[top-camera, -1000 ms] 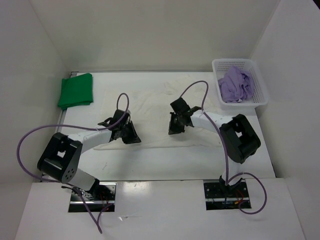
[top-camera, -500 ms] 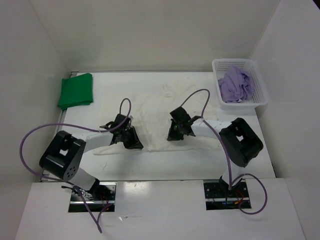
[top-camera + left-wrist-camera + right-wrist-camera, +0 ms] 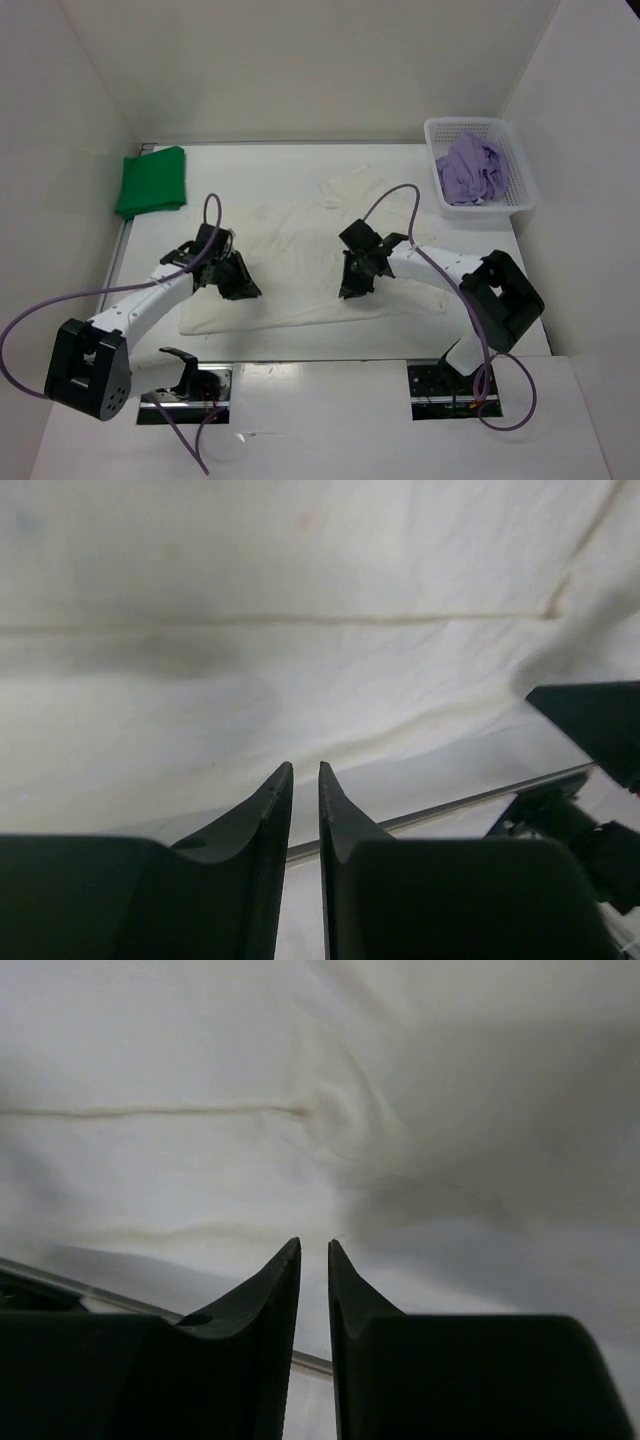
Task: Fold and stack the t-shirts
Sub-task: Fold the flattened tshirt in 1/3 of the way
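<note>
From above, the white t-shirt (image 3: 300, 262) lay spread mid-table. The green t-shirt (image 3: 152, 182) sat folded at the far left, and the lavender t-shirt (image 3: 472, 168) was bunched in the basket (image 3: 523, 196). The left gripper (image 3: 236, 286) and right gripper (image 3: 352, 284) hung over the white shirt's near part.

Left wrist: fingers (image 3: 268, 810) slightly apart, gripping nothing.

Right wrist: fingers (image 3: 275, 1285) likewise slightly apart and empty.

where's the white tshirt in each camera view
top external: the white t-shirt lies spread out in the middle of the picture.
left wrist: the white t-shirt fills the upper part of the picture.
right wrist: it fills the upper part here too.
Shared landmark: the table's near edge, which shows as a grey strip just below the shirt's hem in both wrist views.
</note>
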### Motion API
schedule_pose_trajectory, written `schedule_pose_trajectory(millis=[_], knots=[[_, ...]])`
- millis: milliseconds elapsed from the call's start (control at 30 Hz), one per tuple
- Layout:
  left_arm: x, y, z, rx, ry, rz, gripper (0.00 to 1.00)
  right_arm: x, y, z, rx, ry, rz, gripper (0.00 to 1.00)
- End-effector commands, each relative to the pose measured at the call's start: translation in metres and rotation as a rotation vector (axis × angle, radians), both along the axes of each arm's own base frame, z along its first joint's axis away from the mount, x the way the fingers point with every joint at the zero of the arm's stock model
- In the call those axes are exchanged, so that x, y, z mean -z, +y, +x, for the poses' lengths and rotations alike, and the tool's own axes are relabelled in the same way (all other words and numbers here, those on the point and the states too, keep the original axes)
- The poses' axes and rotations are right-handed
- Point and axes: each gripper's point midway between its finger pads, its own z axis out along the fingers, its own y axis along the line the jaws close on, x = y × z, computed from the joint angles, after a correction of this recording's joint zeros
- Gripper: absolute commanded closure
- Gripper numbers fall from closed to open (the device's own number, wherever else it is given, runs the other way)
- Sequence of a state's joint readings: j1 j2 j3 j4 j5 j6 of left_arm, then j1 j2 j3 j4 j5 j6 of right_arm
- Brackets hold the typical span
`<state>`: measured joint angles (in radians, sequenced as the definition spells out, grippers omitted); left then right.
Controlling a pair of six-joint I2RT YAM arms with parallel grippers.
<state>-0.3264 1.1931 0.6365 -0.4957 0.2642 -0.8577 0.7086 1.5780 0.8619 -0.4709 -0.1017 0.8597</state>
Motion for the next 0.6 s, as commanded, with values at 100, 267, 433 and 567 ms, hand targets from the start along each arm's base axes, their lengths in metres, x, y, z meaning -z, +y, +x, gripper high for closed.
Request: schedule_pose_trajectory(millis=[100, 267, 433, 567], knots=[[-0.088, 0.039, 0.115, -0.121, -0.325, 0.008, 0.78, -0.102, 0.023, 0.095, -0.059, -0.252, 0.164, 0.74], [-0.072, 0.112, 0.203, -0.350, -0.390, 0.098, 0.92, -0.118, 0.015, 0.145, -0.053, -0.342, 0.161, 0.99], [-0.054, 0.175, 0.253, -0.498, -0.393, 0.274, 1.00, -0.116, 0.009, 0.161, -0.059, -0.382, 0.132, 0.99], [-0.044, 0.206, 0.282, -0.567, -0.376, 0.342, 0.79, -0.114, 0.008, 0.169, -0.061, -0.391, 0.136, 0.95]])
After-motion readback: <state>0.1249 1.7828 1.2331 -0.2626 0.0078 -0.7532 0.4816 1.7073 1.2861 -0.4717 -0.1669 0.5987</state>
